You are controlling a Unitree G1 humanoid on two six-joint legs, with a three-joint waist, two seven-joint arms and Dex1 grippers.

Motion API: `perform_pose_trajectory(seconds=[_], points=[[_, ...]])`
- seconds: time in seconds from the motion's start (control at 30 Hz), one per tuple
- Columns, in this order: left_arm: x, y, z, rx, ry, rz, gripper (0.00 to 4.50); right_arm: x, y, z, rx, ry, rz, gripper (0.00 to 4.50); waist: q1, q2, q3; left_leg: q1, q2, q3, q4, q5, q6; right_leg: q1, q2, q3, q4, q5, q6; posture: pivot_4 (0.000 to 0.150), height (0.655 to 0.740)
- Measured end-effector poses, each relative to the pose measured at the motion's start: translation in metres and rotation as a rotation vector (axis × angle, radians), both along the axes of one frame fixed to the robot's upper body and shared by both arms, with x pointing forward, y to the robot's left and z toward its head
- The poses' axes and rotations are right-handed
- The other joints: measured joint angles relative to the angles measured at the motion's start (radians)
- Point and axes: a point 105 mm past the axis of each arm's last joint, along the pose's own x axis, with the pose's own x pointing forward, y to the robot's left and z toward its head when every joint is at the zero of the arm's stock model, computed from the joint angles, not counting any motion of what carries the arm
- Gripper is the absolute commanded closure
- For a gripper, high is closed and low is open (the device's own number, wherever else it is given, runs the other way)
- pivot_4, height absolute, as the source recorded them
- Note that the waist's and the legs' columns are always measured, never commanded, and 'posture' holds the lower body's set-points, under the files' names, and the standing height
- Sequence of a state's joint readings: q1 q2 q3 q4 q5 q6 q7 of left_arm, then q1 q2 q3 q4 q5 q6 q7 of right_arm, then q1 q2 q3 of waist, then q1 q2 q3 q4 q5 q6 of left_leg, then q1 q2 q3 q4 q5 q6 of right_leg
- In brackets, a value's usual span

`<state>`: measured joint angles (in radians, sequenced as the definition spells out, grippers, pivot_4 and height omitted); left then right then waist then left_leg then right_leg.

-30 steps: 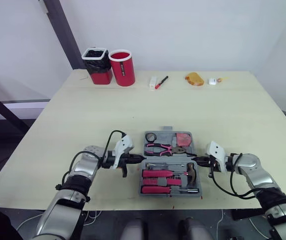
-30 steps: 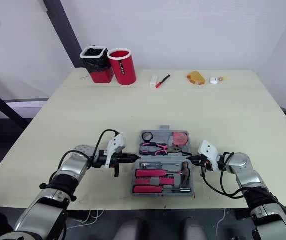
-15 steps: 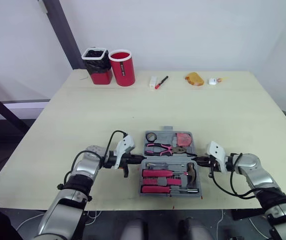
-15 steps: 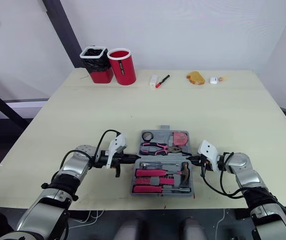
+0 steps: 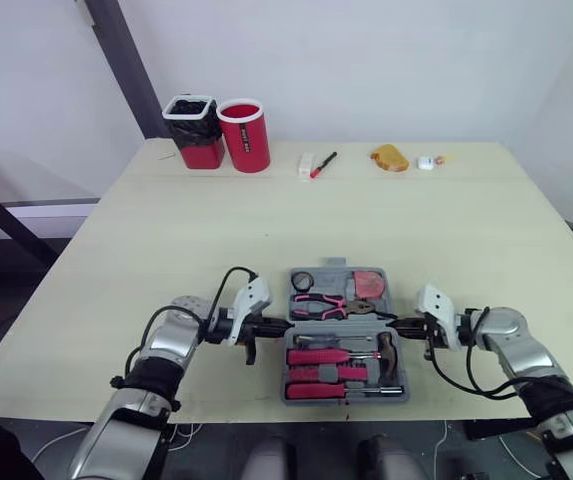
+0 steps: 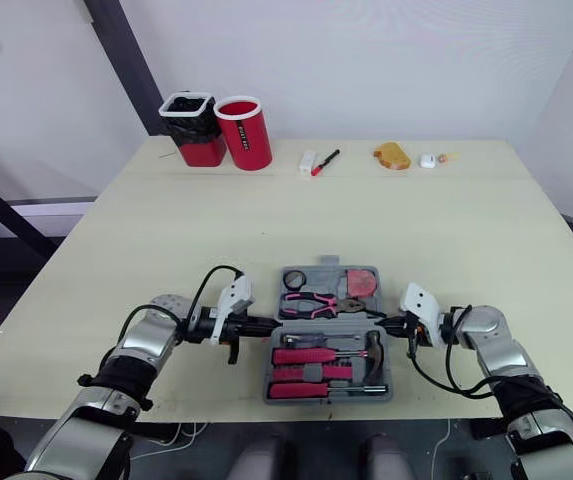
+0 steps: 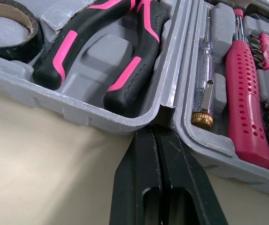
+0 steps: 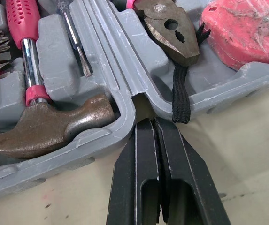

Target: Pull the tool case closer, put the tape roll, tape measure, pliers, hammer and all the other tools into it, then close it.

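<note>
The tool case (image 7: 68,110) is lying open at the near edge of the table (image 5: 446,220), between both arms. The left gripper (image 5: 278,326) and right gripper (image 5: 398,324), each with fingers clenched together, are pressing their tips against the hinge ends. The hammer (image 8: 45,129), pliers (image 7: 106,51), tape measure (image 8: 247,33) and tape roll (image 7: 12,28) are sitting in their recesses, so only closing appears to be remaining.

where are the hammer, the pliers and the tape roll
hammer (image 8: 45,129) right wrist view, on its brown metal head
pliers (image 7: 78,42) left wrist view, on a black-and-pink handle
tape roll (image 7: 34,40) left wrist view, on its black outer edge
</note>
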<state>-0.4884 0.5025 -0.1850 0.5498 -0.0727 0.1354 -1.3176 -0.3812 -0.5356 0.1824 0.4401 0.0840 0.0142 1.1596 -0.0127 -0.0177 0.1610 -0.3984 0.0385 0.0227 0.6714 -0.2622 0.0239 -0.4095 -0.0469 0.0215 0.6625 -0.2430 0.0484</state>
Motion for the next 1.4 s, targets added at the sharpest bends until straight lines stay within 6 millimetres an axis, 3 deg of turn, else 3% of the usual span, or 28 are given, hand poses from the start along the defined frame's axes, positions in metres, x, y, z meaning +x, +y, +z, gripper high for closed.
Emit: perform_pose_trajectory(seconds=[0.43, 1.1, 1.4], points=[[-0.010, 0.002, -0.002, 0.009, 0.024, -0.021, 4.50, -0.010, 0.002, -0.002, 0.005, 0.061, 0.034, 4.44, -0.001, 0.000, 0.000, 0.000, 0.000, 0.000, 0.000, 0.000, 0.000, 0.000, 0.000, 0.000, 0.000, 0.000, 0.000, 0.150, 0.7371], [-0.005, 0.002, -0.002, 0.003, -0.009, -0.007, 4.50, -0.014, -0.001, -0.003, 0.004, 0.067, 0.028, 4.44, 0.001, 0.000, 0.000, 0.001, 0.000, 0.000, 0.000, 0.000, 0.000, 0.000, 0.000, 0.000, 0.001, 0.000, 0.000, 0.150, 0.7371], [-0.008, 0.014, -0.002, -0.006, -0.047, 0.065, 4.50, -0.008, -0.029, 0.005, -0.016, 0.010, -0.049, 4.44, -0.006, 0.001, 0.000, 0.001, 0.000, 0.000, 0.000, 0.000, 0.000, 0.000, 0.000, 0.000, 0.001, 0.000, 0.000, 0.150, 0.7371]])
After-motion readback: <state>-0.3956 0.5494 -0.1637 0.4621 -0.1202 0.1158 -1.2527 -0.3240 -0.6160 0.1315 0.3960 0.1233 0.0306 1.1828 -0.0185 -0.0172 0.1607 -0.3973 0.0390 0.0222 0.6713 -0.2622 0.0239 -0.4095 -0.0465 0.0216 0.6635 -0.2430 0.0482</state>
